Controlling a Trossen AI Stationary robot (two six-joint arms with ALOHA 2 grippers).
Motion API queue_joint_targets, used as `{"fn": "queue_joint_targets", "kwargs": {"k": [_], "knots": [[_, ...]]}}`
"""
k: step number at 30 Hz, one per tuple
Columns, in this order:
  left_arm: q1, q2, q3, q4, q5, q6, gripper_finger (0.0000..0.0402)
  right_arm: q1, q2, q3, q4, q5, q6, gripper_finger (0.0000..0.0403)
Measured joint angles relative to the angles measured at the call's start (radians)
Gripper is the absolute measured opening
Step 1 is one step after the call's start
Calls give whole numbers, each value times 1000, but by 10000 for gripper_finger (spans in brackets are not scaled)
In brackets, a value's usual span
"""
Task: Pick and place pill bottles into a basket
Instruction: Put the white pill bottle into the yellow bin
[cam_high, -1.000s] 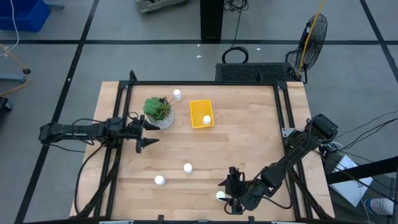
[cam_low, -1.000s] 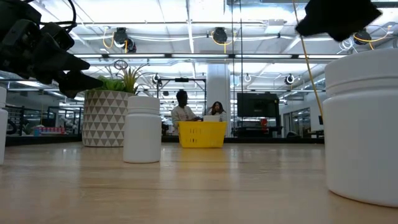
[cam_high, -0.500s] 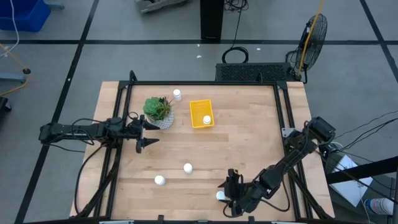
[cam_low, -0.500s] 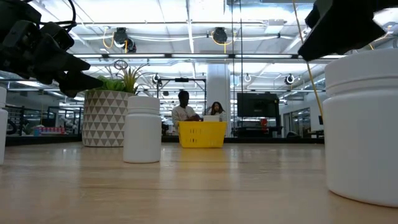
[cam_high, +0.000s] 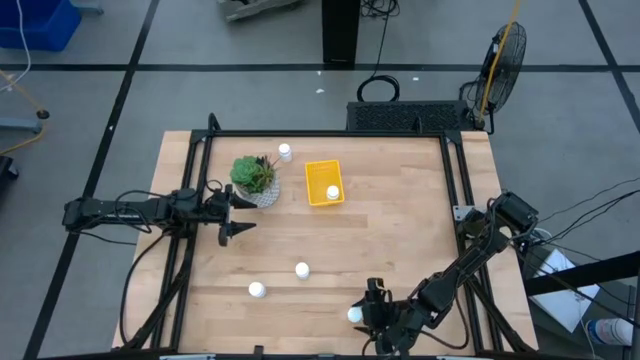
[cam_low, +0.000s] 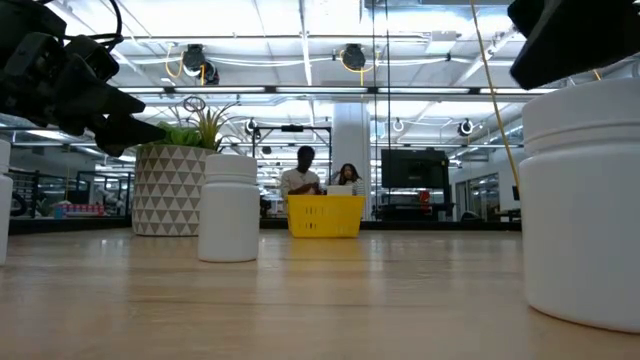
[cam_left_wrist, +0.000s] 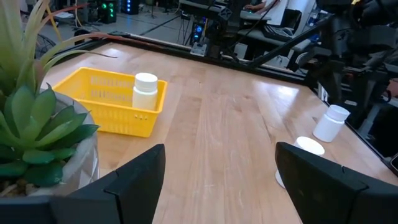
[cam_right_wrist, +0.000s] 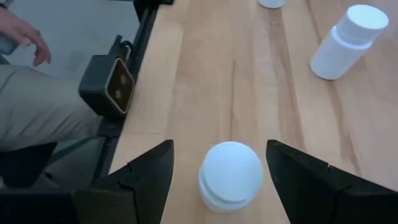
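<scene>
The right gripper (cam_right_wrist: 231, 171) has its fingers partly open on both sides of a white bottle (cam_right_wrist: 231, 175) that stands upright at the near edge of the table (cam_high: 400, 230), and the fingers do not touch it. The left gripper (cam_high: 238, 212) is wide open and holds nothing, just beside the plant (cam_high: 255, 178) at the left side. One bottle (cam_high: 333, 192) stands in the yellow basket (cam_high: 320, 178), one (cam_high: 285, 152) is behind the plant, and two more (cam_high: 302, 269) (cam_high: 257, 289) stand apart on the bare wood nearer the front.
</scene>
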Motion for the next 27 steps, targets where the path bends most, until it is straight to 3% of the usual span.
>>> {"fn": "queue_joint_targets", "kwargs": {"k": [27], "knots": [[0,0,0,1,-2,-1,310,-56,30,0,-48,-128,88,247]]}}
